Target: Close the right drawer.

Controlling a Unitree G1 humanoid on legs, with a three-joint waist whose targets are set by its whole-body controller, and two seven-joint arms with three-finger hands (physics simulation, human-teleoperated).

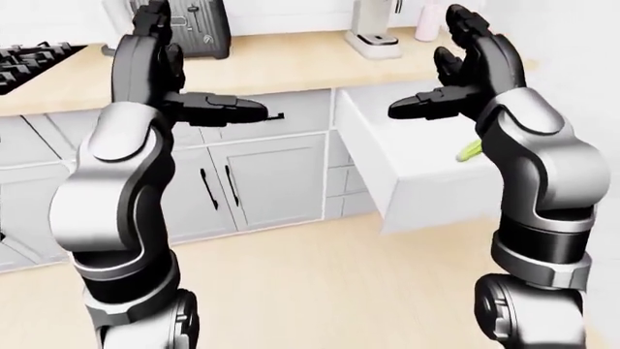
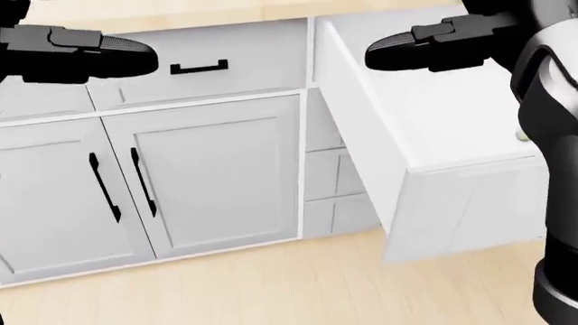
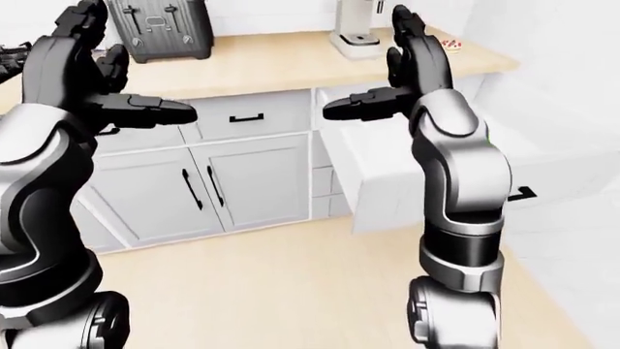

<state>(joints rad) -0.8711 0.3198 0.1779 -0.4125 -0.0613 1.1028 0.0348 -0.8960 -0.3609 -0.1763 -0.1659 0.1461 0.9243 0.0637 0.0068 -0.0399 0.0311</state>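
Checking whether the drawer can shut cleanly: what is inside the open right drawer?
The open right drawer shows a white interior with one small green item poking out beside the right arm. That arm covers much of the inside; the rest cannot be seen.

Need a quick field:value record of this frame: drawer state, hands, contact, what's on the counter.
right drawer: pulled far out of the cabinet run
drawer contents: a green item, mostly hidden by the right arm
right hand: open, raised over the drawer, no contact seen
left hand: open, raised at the left, holding nothing
middle drawer: closed, black handle
cabinet doors: closed
counter: toaster, white appliance
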